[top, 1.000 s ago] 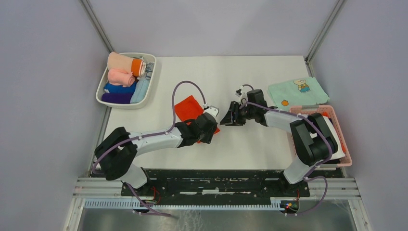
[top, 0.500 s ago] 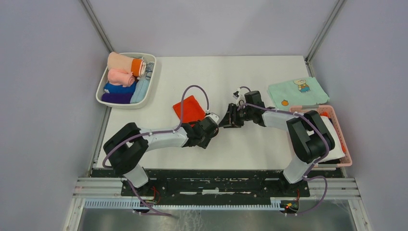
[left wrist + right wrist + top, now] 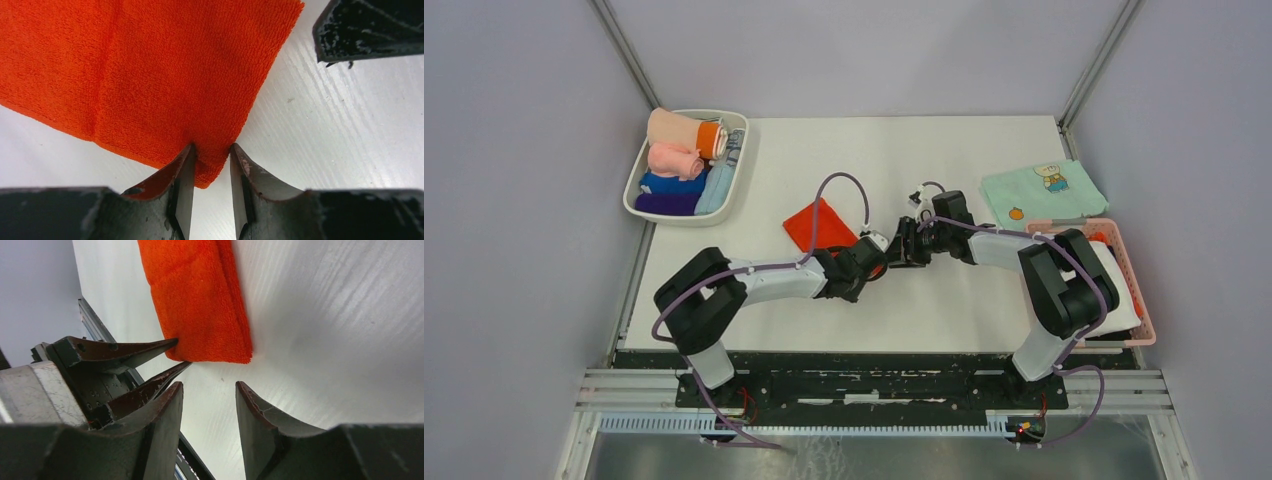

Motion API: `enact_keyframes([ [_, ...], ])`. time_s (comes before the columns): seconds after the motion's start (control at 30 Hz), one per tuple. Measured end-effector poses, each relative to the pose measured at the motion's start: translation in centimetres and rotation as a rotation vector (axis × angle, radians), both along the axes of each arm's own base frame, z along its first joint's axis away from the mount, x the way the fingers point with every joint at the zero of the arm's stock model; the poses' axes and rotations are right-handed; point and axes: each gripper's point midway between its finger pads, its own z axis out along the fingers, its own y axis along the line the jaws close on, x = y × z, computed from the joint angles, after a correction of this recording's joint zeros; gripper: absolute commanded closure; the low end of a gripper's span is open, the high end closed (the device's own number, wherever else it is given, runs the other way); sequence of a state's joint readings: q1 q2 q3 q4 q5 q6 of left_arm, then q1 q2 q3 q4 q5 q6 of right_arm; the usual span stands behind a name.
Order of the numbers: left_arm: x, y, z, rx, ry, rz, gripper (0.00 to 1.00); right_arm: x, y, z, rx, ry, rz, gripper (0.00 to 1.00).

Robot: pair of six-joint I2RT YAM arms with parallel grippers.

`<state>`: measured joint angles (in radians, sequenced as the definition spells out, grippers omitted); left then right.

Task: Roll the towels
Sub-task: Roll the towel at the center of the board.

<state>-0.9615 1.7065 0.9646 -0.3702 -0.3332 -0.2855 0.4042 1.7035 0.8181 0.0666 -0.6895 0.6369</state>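
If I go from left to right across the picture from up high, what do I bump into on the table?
White tray → red-orange towel → left claw → right claw → mint-green cloth.

The top camera hangs high above and behind the arms, whose bases sit at 6 o'clock, and looks down over the whole table point(image 3: 904, 160). Each wrist camera sits very close to the tabletop, looking out between its own fingers. The left gripper is at one corner of the red-orange towel point(image 3: 150, 75). The left gripper point(image 3: 211, 147) view shows the other arm's finger point(image 3: 370, 30) at 1 o'clock, and the right gripper point(image 3: 209, 386) view shows it at 9 o'clock.
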Motion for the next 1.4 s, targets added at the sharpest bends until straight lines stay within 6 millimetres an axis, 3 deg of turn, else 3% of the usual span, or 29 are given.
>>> enact_keyframes([
  [0.37,0.4,-2.3,0.1,-0.176,0.106,0.061,0.65,-0.1,-1.9,-1.5,-0.128,0.044,-0.090,0.34],
  [0.7,1.4,-2.8,0.5,-0.389,0.197,0.161,0.65,-0.4,-1.7,-2.5,-0.215,0.118,-0.157,0.33],
  [1.13,1.3,-4.0,0.5,-0.467,0.209,0.159,0.65,1.2,0.3,-3.2,-0.225,0.202,-0.297,0.43],
  [1.3,1.4,-4.2,0.5,-0.478,0.204,0.154,0.65,2.3,0.7,-3.5,-0.218,0.201,-0.343,0.56],
  [1.4,1.4,-4.2,0.5,-0.482,0.200,0.153,0.62,2.5,0.5,-3.7,-0.228,0.204,-0.362,0.69],
])
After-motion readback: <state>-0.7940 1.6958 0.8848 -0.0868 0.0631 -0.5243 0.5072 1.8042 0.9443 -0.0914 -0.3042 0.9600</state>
